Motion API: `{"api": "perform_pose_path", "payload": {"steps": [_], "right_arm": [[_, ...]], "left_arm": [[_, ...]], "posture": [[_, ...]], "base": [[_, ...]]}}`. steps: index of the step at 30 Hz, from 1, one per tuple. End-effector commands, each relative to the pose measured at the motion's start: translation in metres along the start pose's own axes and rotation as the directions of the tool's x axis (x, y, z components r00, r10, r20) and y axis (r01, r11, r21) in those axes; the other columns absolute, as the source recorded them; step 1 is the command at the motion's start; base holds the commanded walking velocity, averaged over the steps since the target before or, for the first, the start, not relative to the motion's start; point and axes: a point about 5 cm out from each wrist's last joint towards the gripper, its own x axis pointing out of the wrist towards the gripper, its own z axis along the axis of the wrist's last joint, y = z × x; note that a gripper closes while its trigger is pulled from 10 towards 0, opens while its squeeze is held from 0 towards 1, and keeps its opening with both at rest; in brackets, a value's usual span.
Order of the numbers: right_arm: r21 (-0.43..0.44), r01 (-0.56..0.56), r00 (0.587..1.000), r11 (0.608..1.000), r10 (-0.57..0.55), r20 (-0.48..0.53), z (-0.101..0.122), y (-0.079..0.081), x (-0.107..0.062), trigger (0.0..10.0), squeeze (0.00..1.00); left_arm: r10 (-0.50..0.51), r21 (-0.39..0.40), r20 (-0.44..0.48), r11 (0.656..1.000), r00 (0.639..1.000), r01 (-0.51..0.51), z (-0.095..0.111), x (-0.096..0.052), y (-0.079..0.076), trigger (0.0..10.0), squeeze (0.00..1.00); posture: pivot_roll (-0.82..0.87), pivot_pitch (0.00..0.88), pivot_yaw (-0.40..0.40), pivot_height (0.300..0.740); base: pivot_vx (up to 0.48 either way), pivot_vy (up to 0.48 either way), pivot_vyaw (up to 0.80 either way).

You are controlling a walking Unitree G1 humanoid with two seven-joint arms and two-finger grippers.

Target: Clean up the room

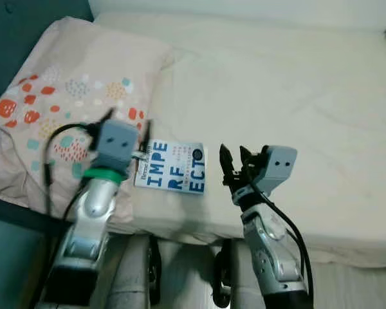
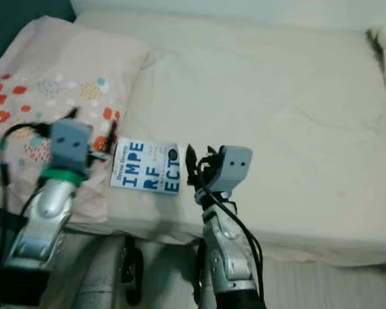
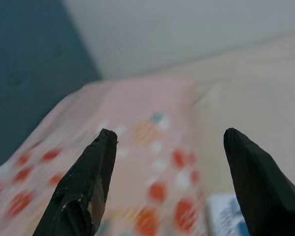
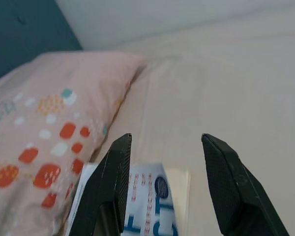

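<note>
So the robot's parked right at the edge of the bed [image 1: 296,96], cream sheet all over it. There's a white book [image 1: 172,167] with big blue letters lying flat near the front edge, just beside a pink pillow [image 1: 71,96] with orange and teal dots. The book's left edge sits right up against the pillow.

Left gripper [image 3: 169,162] hangs over the pillow's near corner, just left of the book, fingers spread wide with nothing in them. Right gripper [image 4: 164,167] is just right of the book, pointing up the bed, fingers parted too and empty. Both arms are raised from below the mattress edge, neither one touching the book.
</note>
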Motion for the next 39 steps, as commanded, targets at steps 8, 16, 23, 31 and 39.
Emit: {"api": "perform_pose_path", "payload": {"steps": [8, 16, 23, 31, 39], "right_arm": [[-0.115, 0.028, 1.000, 0.993, -0.027, 0.011, -0.001, -0.016, -0.003, 10.0, 0.00], [-0.223, 0.077, 0.997, 0.972, -0.073, 0.026, 0.001, -0.033, 0.002, 10.0, 0.00], [-0.219, 0.083, 0.996, 0.972, -0.073, 0.053, 0.005, -0.035, 0.007, 10.0, 0.00], [-0.201, 0.094, 0.995, 0.975, -0.083, 0.061, 0.005, -0.037, 0.011, 10.0, 0.00], [-0.194, 0.104, 0.994, 0.975, -0.096, 0.051, 0.003, -0.040, 0.011, 10.0, 0.00]], "left_arm": [[0.060, 0.016, -0.152, 0.998, 0.987, -0.058, -0.027, -0.017, 0.012, 10.0, 0.00], [0.051, -0.326, -0.376, 0.927, 0.925, -0.184, -0.043, -0.015, 0.010, 10.0, 0.00], [-0.002, -0.348, -0.306, 0.931, 0.952, -0.110, -0.032, -0.004, 0.004, 10.0, 0.00], [-0.081, -0.333, -0.264, 0.943, 0.961, -0.011, -0.022, 0.002, -0.011, 10.0, 0.00], [-0.125, -0.331, -0.262, 0.943, 0.957, 0.033, -0.022, 0.003, -0.017, 10.0, 0.00]], "posture": [[0.00, 0.054, 0.042, 0.630], [0.01, 0.031, 0.026, 0.665], [0.01, 0.014, 0.022, 0.700], [0.01, 0.005, 0.027, 0.740], [0.01, 0.006, 0.029, 0.740]], "base": [[0.000, 0.000, 0.00], [0.000, 0.000, 0.00], [0.000, 0.000, 0.00], [0.000, 0.000, 0.00], [0.000, 0.000, 0.00]]}}
